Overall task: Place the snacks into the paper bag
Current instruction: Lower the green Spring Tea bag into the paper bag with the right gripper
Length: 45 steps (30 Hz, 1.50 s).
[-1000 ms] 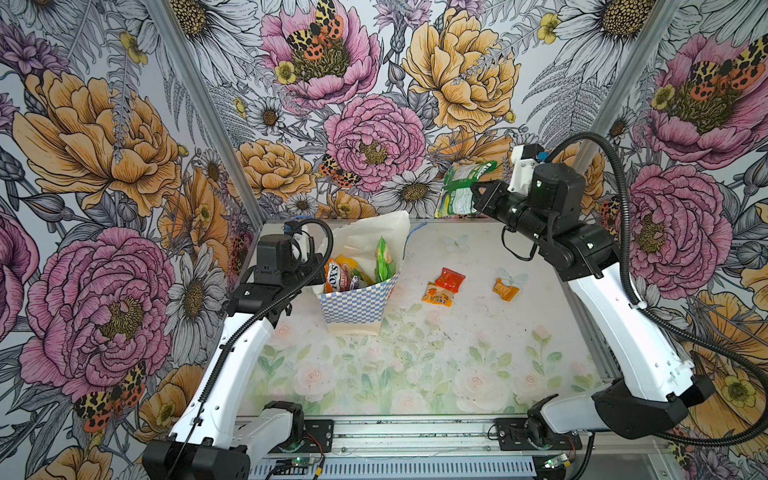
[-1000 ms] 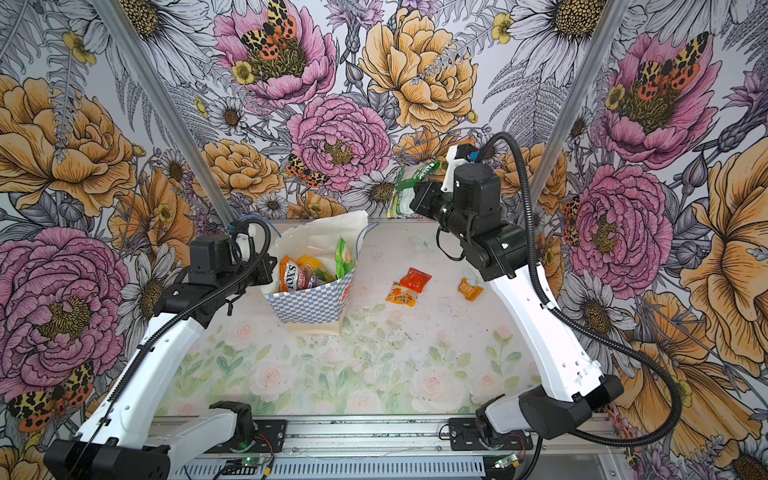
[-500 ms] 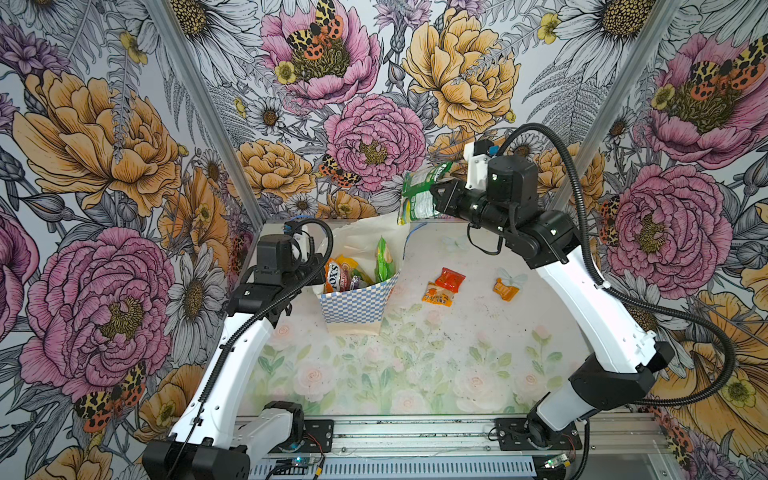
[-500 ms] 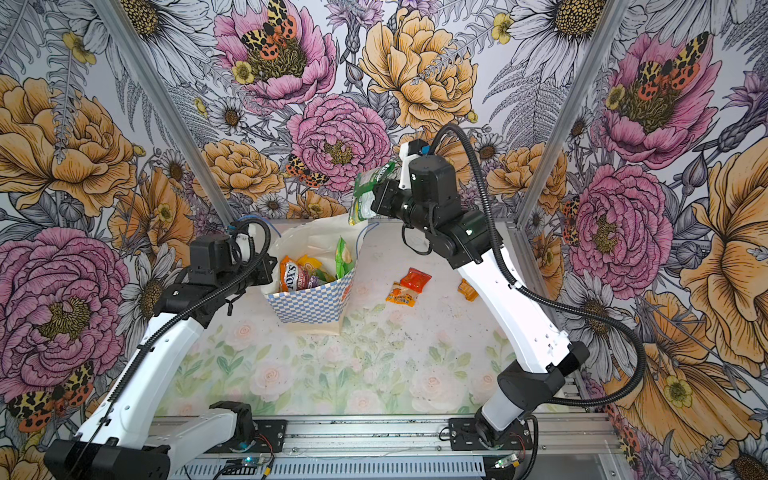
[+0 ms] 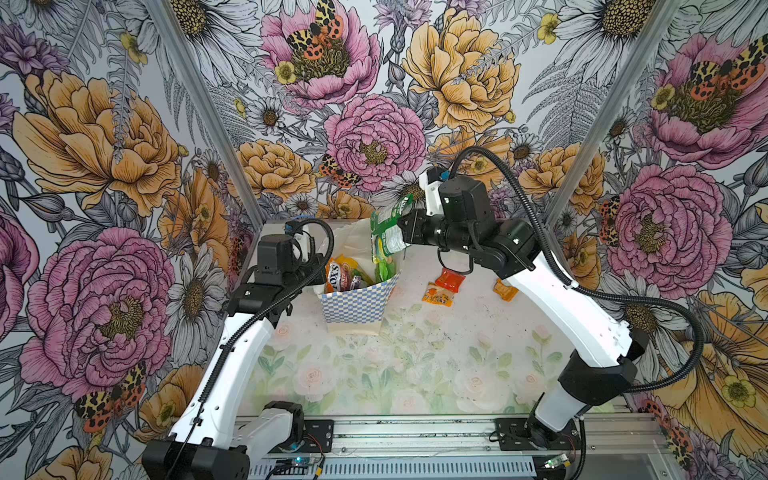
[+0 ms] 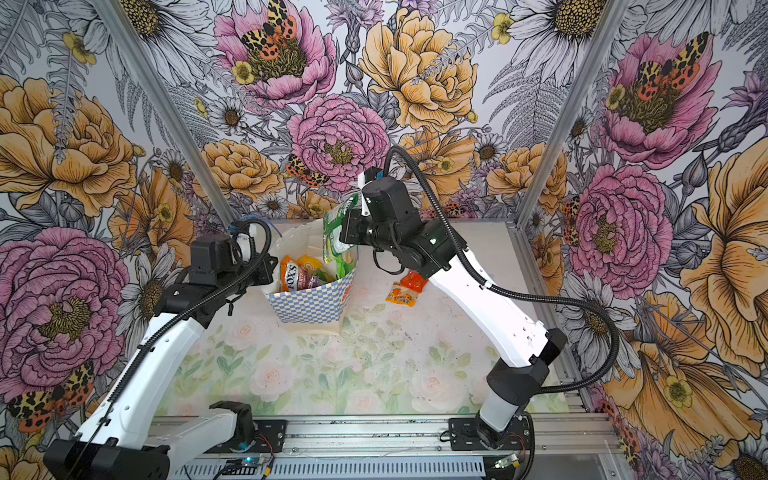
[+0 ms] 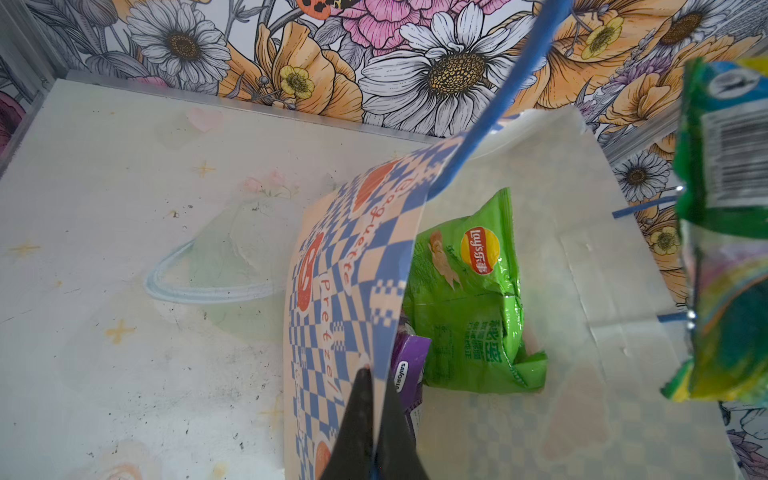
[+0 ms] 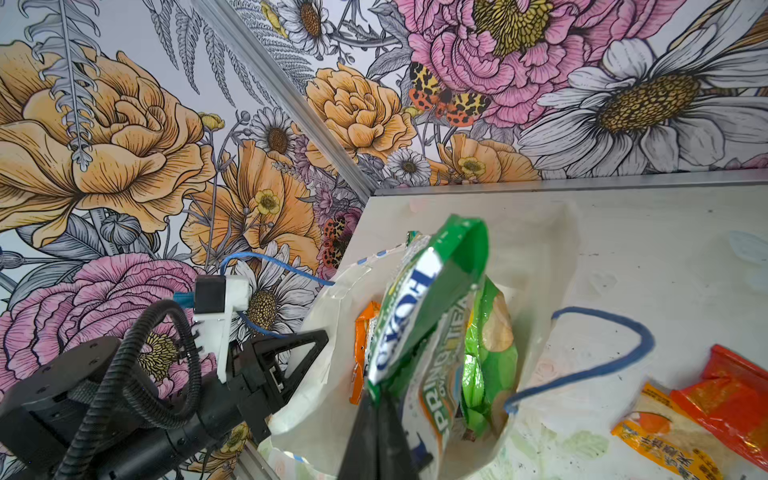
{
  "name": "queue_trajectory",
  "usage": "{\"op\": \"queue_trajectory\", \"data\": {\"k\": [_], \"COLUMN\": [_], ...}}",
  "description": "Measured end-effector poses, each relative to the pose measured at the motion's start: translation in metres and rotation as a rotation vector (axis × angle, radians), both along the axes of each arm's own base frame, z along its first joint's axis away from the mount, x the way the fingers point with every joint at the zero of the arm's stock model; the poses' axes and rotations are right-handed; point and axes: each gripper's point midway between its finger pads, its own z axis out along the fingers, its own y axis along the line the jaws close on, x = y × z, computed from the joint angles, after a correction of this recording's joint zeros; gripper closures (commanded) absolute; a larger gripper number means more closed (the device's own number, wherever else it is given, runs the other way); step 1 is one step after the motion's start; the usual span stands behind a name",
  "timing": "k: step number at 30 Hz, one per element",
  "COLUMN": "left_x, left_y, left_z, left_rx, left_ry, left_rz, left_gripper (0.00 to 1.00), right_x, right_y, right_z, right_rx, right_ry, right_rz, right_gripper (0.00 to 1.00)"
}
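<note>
The paper bag (image 5: 359, 305) stands open toward the back left of the table (image 5: 415, 374), its blue-checkered panel facing the front. The left pincer (image 5: 321, 271) is closed on the bag's left rim. In the left wrist view the left pincer (image 7: 369, 372) has its tips pressed together over the edge of the checkered wall, holding the mouth open. One blue cord handle (image 8: 602, 349) loops out over the table on the far side.

The right pincer (image 5: 401, 226) reaches across from the right and is clamped on a green-white packet (image 5: 386, 232). It grips one edge, so the packet hangs tilted right above the bag's mouth. In both top views the packet's lower end is at about the height of the bag's right rim. I cannot tell whether it has gone inside.

Several snacks are already in the bag. A bright green bag (image 7: 465, 299) leans against the inner wall, and a purple packet (image 7: 405, 365) sits just beside it near the left pincer's tips. An orange-white pack (image 5: 338, 276) rests toward the left side.

Three snacks are out on the table to the right of the bag. A red sachet (image 5: 451, 280) overlaps an orange packet (image 5: 436, 297). A small orange sachet (image 5: 505, 289) lies farther right, beside the right arm.
</note>
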Motion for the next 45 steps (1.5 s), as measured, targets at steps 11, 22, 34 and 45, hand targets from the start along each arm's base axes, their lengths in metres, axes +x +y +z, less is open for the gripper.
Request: {"op": "queue_trajectory", "data": {"k": [11,22,34,45], "left_x": [0.000,0.000,-0.001,-0.002], "left_y": [0.000,-0.001,-0.002,-0.002], "left_z": [0.000,0.001,0.002,0.002], "left_rx": [0.000,0.000,-0.001,-0.001], "left_ry": [-0.001,-0.002,-0.006,-0.007], "left_rz": [0.000,-0.002,-0.006,-0.006], "left_gripper": [1.00,1.00,1.00,1.00], "right_x": [-0.001,0.009,0.021,0.030], "right_y": [0.054,0.101,0.126,0.140], "right_z": [-0.056,-0.080,-0.115,-0.144], "right_rx": [-0.072,-0.052,-0.069,-0.095], "right_ry": [0.101,0.165,0.219,0.247], "right_rz": [0.087,0.157,0.162,0.164], "right_gripper": [1.00,1.00,1.00,1.00]}}
